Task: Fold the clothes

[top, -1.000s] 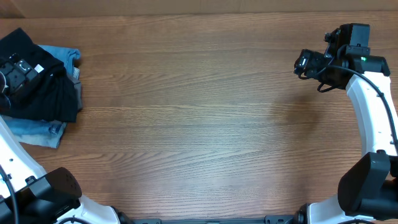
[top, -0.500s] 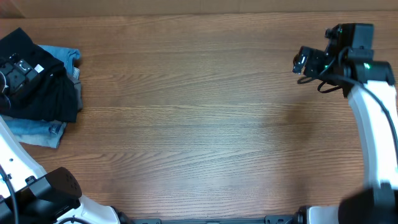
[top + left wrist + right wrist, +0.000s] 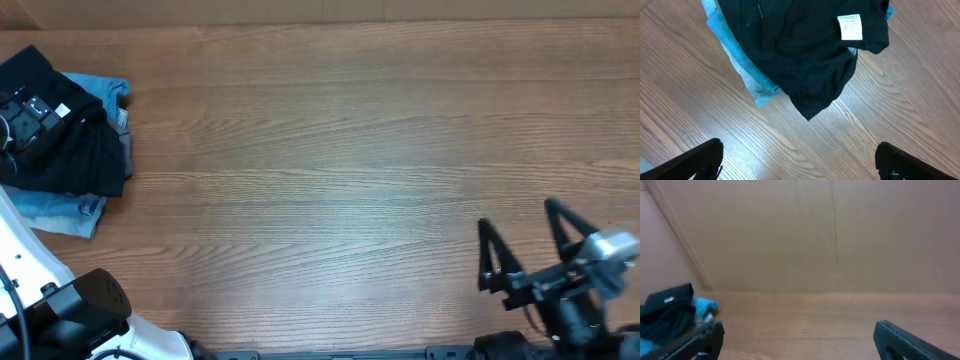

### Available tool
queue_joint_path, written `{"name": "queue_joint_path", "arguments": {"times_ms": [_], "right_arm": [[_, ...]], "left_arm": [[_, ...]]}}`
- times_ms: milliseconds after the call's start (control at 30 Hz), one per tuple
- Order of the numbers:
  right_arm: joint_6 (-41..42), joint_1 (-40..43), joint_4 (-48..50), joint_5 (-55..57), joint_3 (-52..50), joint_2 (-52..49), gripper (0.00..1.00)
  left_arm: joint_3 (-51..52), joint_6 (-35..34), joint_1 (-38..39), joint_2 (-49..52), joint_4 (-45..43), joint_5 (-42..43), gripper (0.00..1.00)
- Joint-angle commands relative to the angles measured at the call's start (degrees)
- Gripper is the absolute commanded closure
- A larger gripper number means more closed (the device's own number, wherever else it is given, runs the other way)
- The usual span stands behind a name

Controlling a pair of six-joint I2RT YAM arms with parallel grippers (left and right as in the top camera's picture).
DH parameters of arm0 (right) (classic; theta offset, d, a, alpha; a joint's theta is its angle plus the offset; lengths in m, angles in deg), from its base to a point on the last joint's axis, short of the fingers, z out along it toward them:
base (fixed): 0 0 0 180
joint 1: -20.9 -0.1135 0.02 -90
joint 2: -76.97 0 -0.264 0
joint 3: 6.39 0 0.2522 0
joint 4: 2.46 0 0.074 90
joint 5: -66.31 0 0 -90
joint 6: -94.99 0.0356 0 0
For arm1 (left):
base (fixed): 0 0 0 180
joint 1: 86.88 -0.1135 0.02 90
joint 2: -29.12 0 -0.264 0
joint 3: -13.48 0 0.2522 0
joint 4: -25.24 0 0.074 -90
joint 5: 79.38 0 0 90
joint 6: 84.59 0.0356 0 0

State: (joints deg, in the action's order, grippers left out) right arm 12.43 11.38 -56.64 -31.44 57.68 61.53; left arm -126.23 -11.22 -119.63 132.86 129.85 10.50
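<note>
Hovering left hand (image 3: 800, 167), fingers spread wide, nothing held. Black T-shirt (image 3: 795, 50) ahead of fingertips, crumpled atop light-blue denim (image 3: 742, 75), white neck tag (image 3: 850, 27) facing up. Risk: closing down at the pile could pinch denim along with black T-shirt, since layers overlap; whole pile could drag. Right hand (image 3: 522, 250) also wide, empty; black T-shirt far across surface (image 3: 320, 180), to its left.

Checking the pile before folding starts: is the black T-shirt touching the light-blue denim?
Touching. The left wrist view shows the black T-shirt lying directly on the light-blue denim, overlapping it.
</note>
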Motion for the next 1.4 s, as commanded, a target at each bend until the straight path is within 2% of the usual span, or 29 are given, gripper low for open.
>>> {"name": "queue_joint_path", "arguments": {"times_ms": [0,33,100,233,333,800,1367], "right_arm": [[0.13,-0.15,5.01,-0.92,-13.92,7.52,0.0],[0.11,-0.11,8.07,-0.87,-17.9,9.35,0.0],[0.11,-0.11,20.59,-0.87,-28.41,13.22,0.0],[0.09,-0.11,46.18,-0.61,-42.99,13.84,0.0],[0.11,-0.11,54.82,-0.59,-48.94,13.84,0.0],[0.07,-0.11,36.13,3.93,-49.86,15.28,0.0],[0.09,-0.11,35.95,4.26,-49.86,15.28,0.0]], "left_arm": [[-0.09,-0.31,-0.22,-0.31,-0.02,-0.48,0.0],[-0.09,-0.31,-0.22,-0.31,-0.02,-0.48,0.0],[-0.09,-0.31,-0.22,-0.31,-0.02,-0.48,0.0],[-0.09,-0.31,-0.22,-0.31,-0.02,-0.48,0.0],[-0.09,-0.31,-0.22,-0.31,-0.02,-0.48,0.0],[-0.09,-0.31,-0.22,-0.31,-0.02,-0.48,0.0],[-0.09,-0.31,-0.22,-0.31,-0.02,-0.48,0.0]]}}
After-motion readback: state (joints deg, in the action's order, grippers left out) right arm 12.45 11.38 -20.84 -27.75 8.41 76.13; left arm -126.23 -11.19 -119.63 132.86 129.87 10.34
